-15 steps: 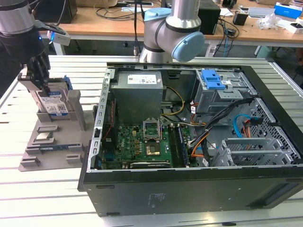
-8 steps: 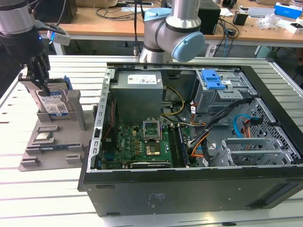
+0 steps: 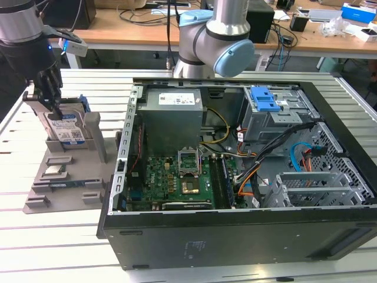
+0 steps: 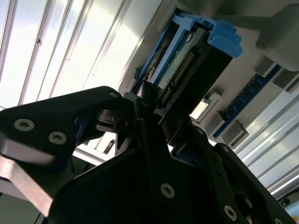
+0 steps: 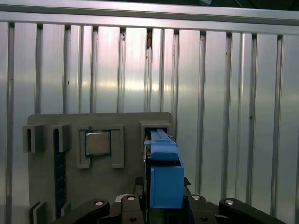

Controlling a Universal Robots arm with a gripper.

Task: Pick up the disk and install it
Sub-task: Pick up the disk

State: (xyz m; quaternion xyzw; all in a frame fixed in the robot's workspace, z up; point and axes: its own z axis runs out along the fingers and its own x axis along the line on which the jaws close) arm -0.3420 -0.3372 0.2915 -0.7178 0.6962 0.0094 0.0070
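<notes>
Disk (image 3: 63, 131) upright in stand (image 3: 95, 134); blue-framed, white-blue label.

The arm (image 3: 217, 36) rises at the top centre of the exterior view, a grey joint with a pale blue cap bulging toward the frame's right; its wrist (image 3: 20, 26) sits in the upper left corner, pointing straight down; below it the black gripper (image 3: 54, 105) hangs tips-down, fingers set close together and clamped on the two faces of the disk (image 3: 66, 131); in the second wrist view the fingers (image 4: 144, 106) press against the disk, black linkage bars spread wide behind them.
</notes>
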